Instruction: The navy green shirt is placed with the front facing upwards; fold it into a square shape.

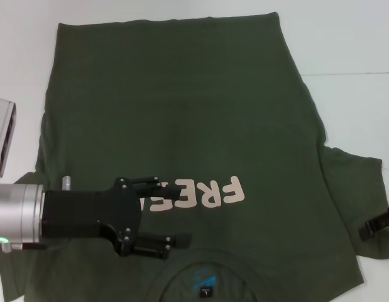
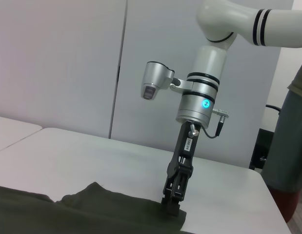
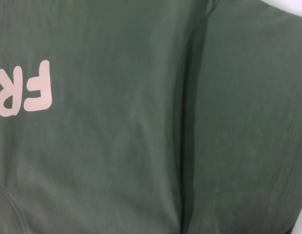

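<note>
shirt: we see the dark green shirt (image 1: 181,126) spread flat on the white table (image 1: 351,44), front up, collar (image 1: 207,277) at the robot's side, hem at the far edge. It covers most of the head view.
lettering: pale "FRESH" lettering (image 1: 210,194) across the chest, upside down in the head view; its left end is hidden behind the left gripper. The right wrist view shows the "F" and "R" only.
label: small blue neck label (image 1: 203,277) inside the collar, with a dark tag (image 1: 207,292) just below it.
sleeves: right sleeve (image 1: 364,201) lies out flat to the shirt's side, a seam line between it and the body. We see no left sleeve lying out on the other side.
left gripper: the left gripper (image 1: 178,214) hangs over the chest near the collar, coming in from the left, fingers pointing toward the right. Jaws spread apart, nothing between them. We can't tell whether it touches the cloth.
right gripper: the right gripper (image 2: 171,204) stands upright with its tips down on the outer edge of the right sleeve. In the left wrist view the fingers are at the cloth, but we cannot tell if they're clamped on it.
other: a grey camera on the left arm shows just beside the shirt's left edge.
</note>
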